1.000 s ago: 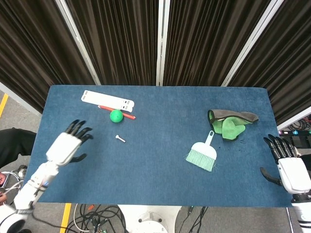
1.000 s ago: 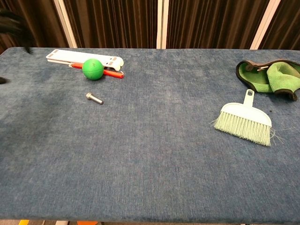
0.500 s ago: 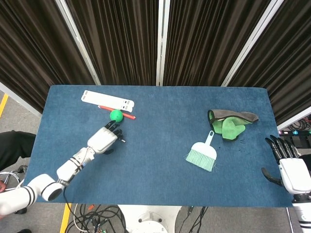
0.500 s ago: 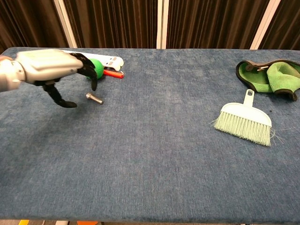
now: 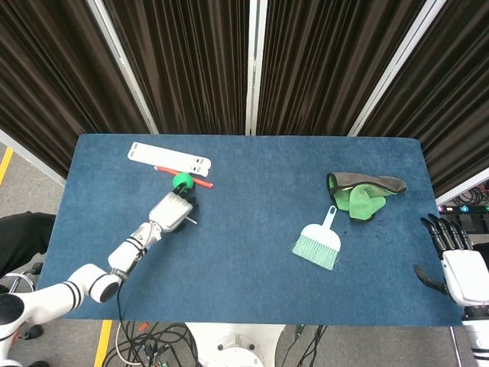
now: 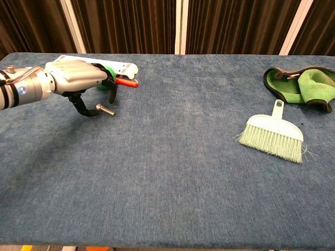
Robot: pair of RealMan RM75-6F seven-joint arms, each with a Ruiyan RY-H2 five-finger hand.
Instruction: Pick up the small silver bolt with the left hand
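The small silver bolt (image 6: 107, 110) lies flat on the blue table (image 6: 172, 167), left of centre. My left hand (image 6: 78, 78) hovers right over it, thumb (image 6: 86, 111) curled down beside the bolt's head and fingers (image 6: 111, 93) arched over its far side. Nothing is gripped. In the head view the left hand (image 5: 172, 210) hides most of the bolt (image 5: 192, 222); only its tip shows. My right hand (image 5: 458, 267) sits at the table's right edge with its fingers spread and nothing in it.
A green ball (image 6: 108, 71), a red pen (image 6: 124, 81) and a white strip (image 6: 123, 66) lie just behind the left hand. On the right are a mint hand brush (image 6: 273, 136) and a green cloth (image 6: 301, 86).
My left hand swept in from the table's left edge to the bolt and lowered over it, fingers curling around it. The right hand barely moved.
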